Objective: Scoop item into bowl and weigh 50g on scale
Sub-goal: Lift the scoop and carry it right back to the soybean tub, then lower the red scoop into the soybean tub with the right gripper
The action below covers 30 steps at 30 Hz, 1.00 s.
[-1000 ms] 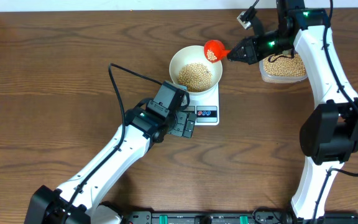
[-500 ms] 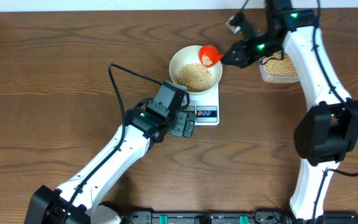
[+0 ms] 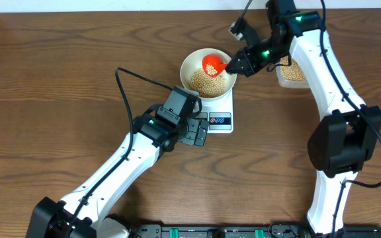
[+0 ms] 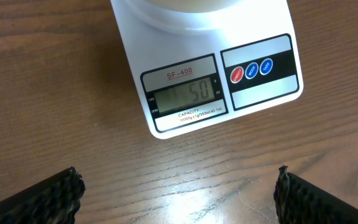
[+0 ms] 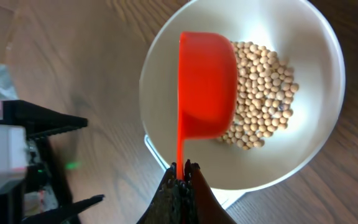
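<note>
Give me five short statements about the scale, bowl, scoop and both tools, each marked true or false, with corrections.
1. The display on the scale reads 50. True.
2. The left tool is clamped on the scale. False: it is open, apart from the scale, and holds nothing.
3. The right tool holds the red scoop by its handle over the bowl. True.
4. The bowl stands on the table beside the scale. False: it sits on the scale's platform.
5. The bowl is empty. False: a heap of beans lies in it.
</note>
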Each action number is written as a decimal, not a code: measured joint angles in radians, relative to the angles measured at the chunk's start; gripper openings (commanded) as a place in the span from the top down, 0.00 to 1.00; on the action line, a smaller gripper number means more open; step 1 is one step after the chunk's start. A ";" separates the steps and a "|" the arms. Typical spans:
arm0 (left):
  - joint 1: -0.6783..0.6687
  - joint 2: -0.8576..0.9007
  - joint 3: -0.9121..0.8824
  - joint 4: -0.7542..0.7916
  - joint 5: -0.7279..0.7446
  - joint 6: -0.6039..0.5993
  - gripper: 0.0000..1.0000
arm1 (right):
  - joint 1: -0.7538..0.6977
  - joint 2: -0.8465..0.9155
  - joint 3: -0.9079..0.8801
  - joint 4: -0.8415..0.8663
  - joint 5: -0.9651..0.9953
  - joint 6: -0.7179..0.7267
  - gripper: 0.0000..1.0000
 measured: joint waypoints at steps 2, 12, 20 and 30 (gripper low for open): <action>0.000 0.000 0.000 0.000 0.000 0.000 0.00 | -0.010 0.000 0.000 -0.004 -0.018 0.000 0.99; 0.000 0.000 0.000 0.000 0.000 0.000 0.00 | -0.206 -0.063 -0.001 -0.094 -0.071 0.001 0.99; 0.000 0.000 0.000 0.000 0.000 0.000 0.00 | -0.431 -0.174 -0.001 -0.153 -0.029 0.026 0.99; 0.000 0.000 0.000 0.000 0.000 0.000 0.00 | -0.481 -0.179 -0.001 -0.167 0.304 0.138 0.99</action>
